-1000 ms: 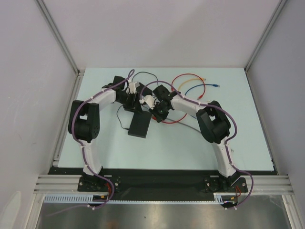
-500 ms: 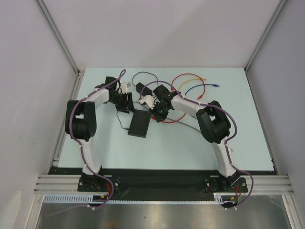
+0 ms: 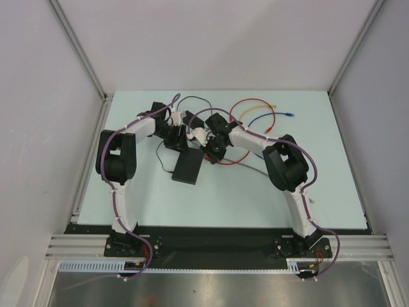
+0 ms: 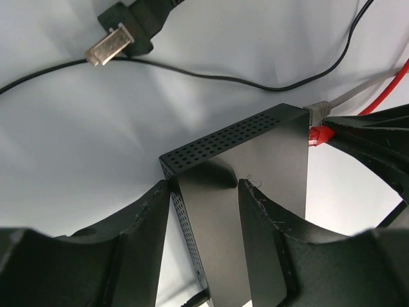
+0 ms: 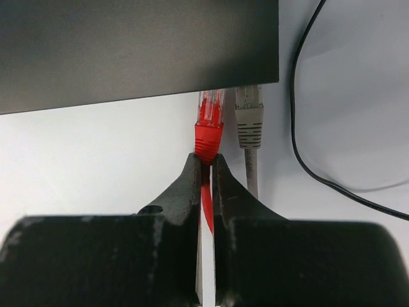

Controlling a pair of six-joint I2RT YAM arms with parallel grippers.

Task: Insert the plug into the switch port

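The switch, a flat black box (image 3: 186,168), lies on the table. Its port edge faces my right gripper (image 5: 206,160), and the sockets themselves are hidden under the box's top (image 5: 128,45). That gripper is shut on the boot of the red plug (image 5: 209,125). The plug's clear tip reaches under the box edge, right beside a grey plug (image 5: 249,115) that sits in the box. My left gripper (image 4: 204,192) stands half open over the box's far corner (image 4: 268,153). One finger is beside the perforated side and the other is over the top face.
A black power adapter (image 4: 115,41) with a thin black cord (image 4: 255,82) lies beyond the box. Loops of red cable (image 3: 252,102) and blue cable (image 3: 268,117) lie at the back right. The grey cable (image 3: 255,169) trails right.
My left arm swung away to the left half a second ago and has come back over the box's far end. The right gripper and red plug have stayed put.
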